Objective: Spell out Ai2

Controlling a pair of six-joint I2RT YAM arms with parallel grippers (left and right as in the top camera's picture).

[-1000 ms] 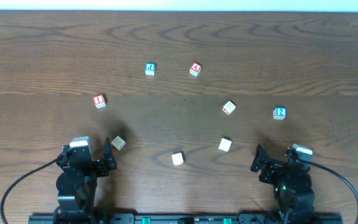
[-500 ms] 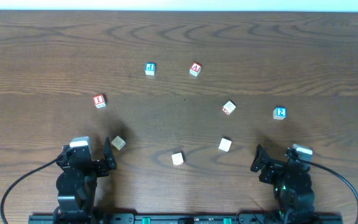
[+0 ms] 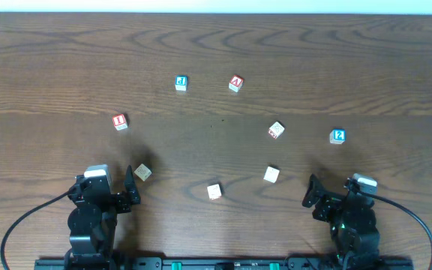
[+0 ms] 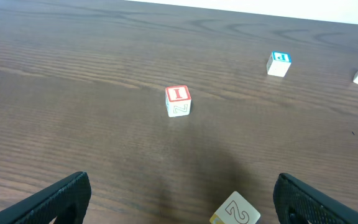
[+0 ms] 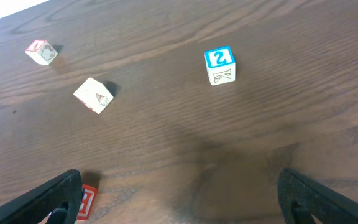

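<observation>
A red "A" block (image 3: 235,83) lies at the back middle; it also shows in the right wrist view (image 5: 41,52). A red "I" block (image 3: 120,121) lies at the left, and shows in the left wrist view (image 4: 178,100). A blue "2" block (image 3: 337,136) lies at the right, and shows in the right wrist view (image 5: 220,65). My left gripper (image 3: 105,191) is open and empty at the front left (image 4: 182,202). My right gripper (image 3: 341,196) is open and empty at the front right (image 5: 179,199).
A blue block (image 3: 181,82) lies left of the "A" block. A tan block with an outlined 2 (image 3: 142,172) lies just ahead of my left gripper. Pale blocks lie at mid-table (image 3: 276,130), (image 3: 271,175), (image 3: 214,191).
</observation>
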